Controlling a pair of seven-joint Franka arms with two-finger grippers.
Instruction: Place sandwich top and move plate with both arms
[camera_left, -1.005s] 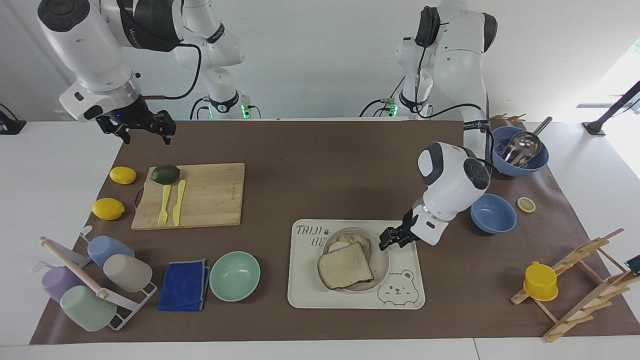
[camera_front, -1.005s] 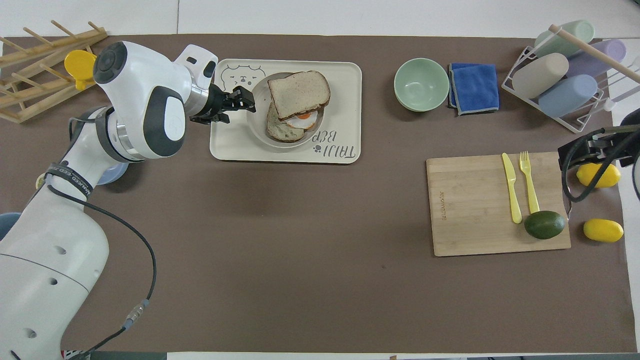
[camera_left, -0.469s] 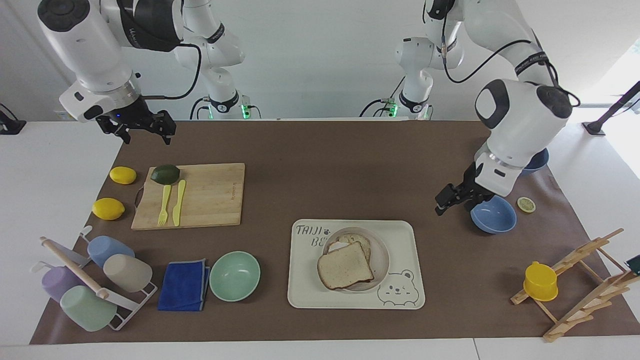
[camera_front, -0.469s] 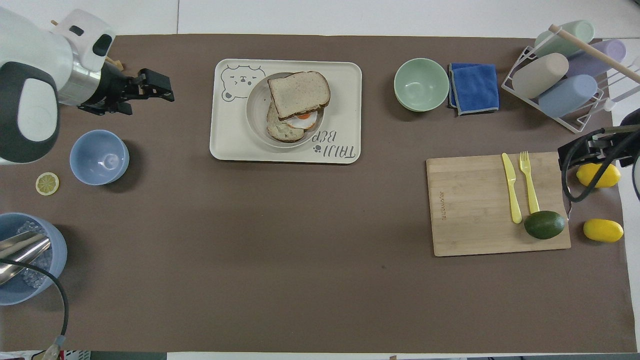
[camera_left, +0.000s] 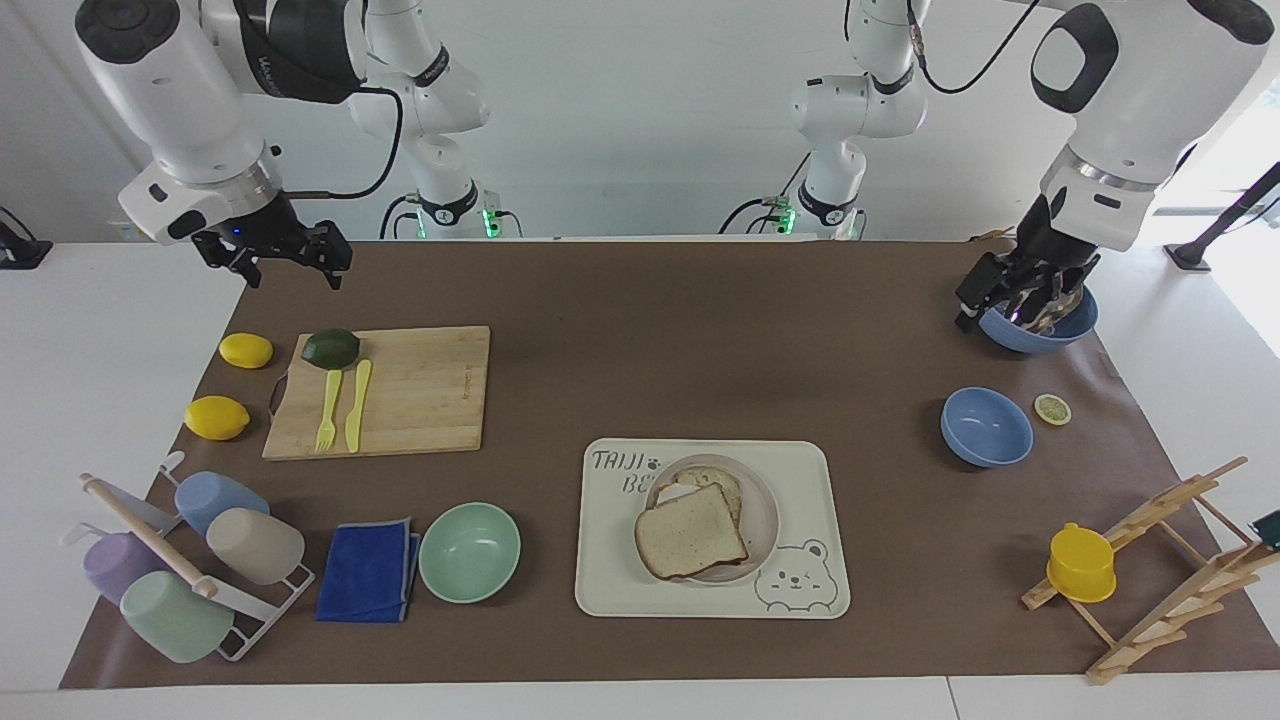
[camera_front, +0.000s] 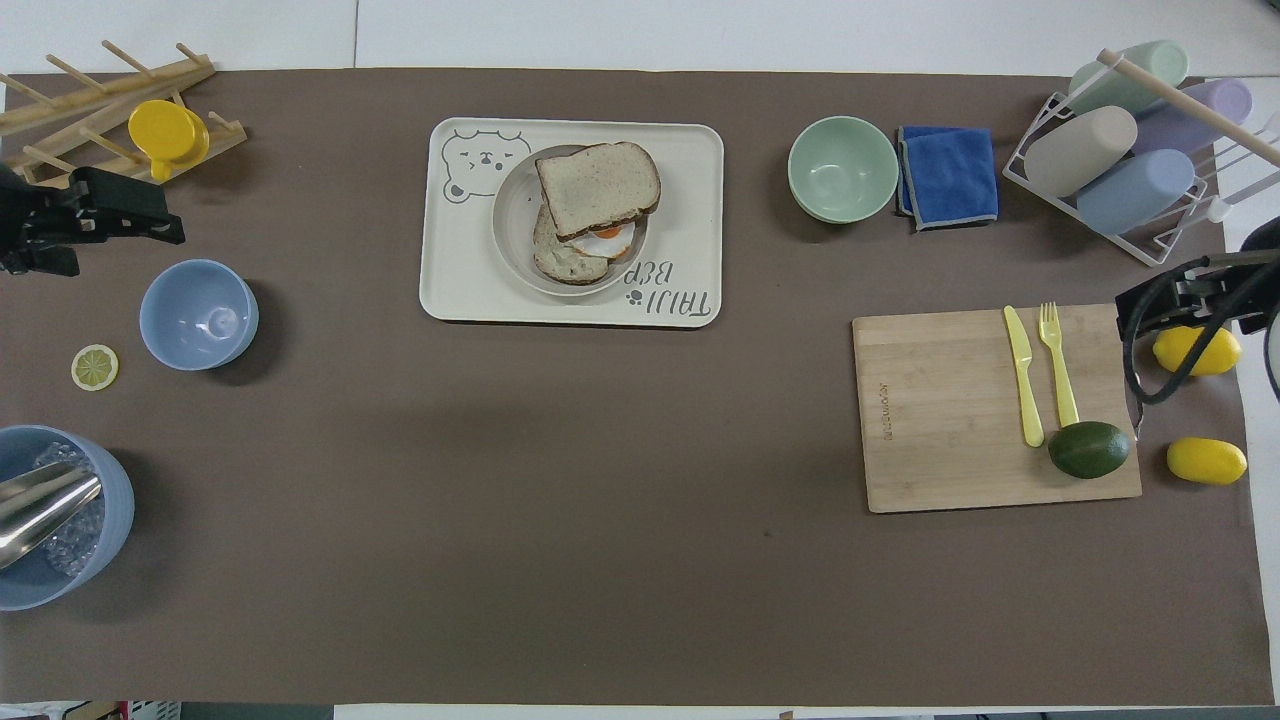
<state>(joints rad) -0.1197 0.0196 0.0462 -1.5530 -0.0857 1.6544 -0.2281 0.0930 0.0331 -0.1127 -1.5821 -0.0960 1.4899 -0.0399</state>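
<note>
The desk (camera_left: 640, 300) is seen in the facing view from a high camera set across from the robots, looking back at them and downward; both arm bases are shown at the top, above the tray (camera_left: 800, 600). In the overhead view the same desk is seen from high above the robots' own end, looking forward and steeply down. Both views are taken from well away. The whole brown mat, with the tray near its edge farthest from the robots, is shared, turned half round.

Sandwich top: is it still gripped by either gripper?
No, the sandwich top lies on the egg toast on the plate, with both grippers away at the table's ends.
</note>
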